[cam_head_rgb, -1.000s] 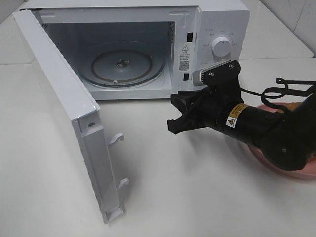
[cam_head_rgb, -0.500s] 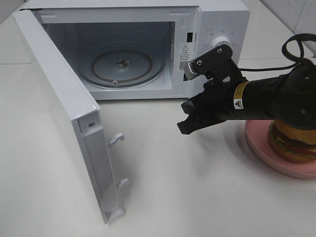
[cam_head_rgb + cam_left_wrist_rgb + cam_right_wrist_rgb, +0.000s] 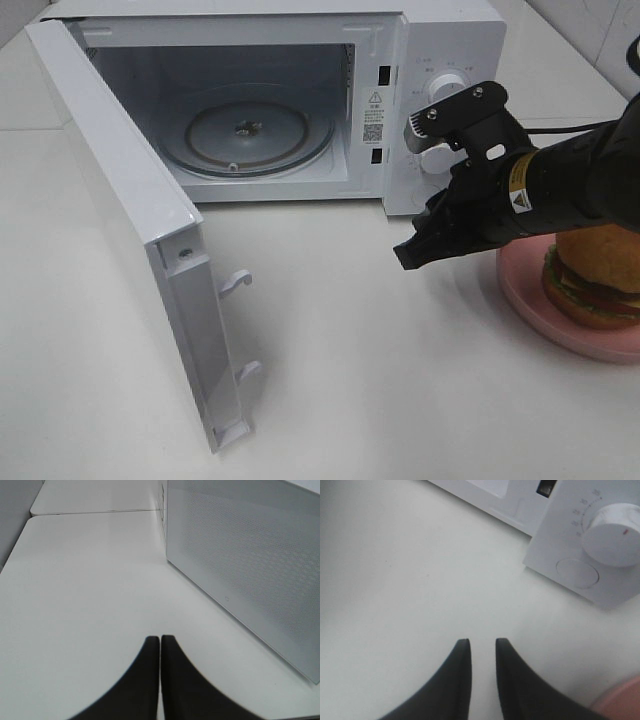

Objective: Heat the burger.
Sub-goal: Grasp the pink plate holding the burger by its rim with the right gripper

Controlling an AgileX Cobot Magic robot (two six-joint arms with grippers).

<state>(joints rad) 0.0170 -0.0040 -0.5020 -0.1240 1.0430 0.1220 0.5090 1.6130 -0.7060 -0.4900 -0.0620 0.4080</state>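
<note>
The burger (image 3: pixel 592 282), with a golden-brown bun, lettuce and tomato, sits on a pink plate (image 3: pixel 560 335) at the right of the table; my right arm covers its top. My right gripper (image 3: pixel 410 256) hovers empty just left of the plate, in front of the microwave's control panel, tips pointing down-left. In the right wrist view its fingertips (image 3: pixel 482 647) stand a narrow gap apart over bare table. My left gripper (image 3: pixel 160 645) is shut and empty, high over the table beside the outer face of the microwave door (image 3: pixel 250 565). It is out of the exterior view.
The white microwave (image 3: pixel 450 40) stands at the back with its door (image 3: pixel 140 220) swung wide open to the front left. Its glass turntable (image 3: pixel 245 135) is bare. The dial (image 3: pixel 612 535) and round button (image 3: pixel 577 573) are close ahead of my right gripper.
My right arm has swung right, away from the microwave opening toward the plate, uncovering part of the burger. Its jaws have narrowed from wide open. The microwave has not moved.
</note>
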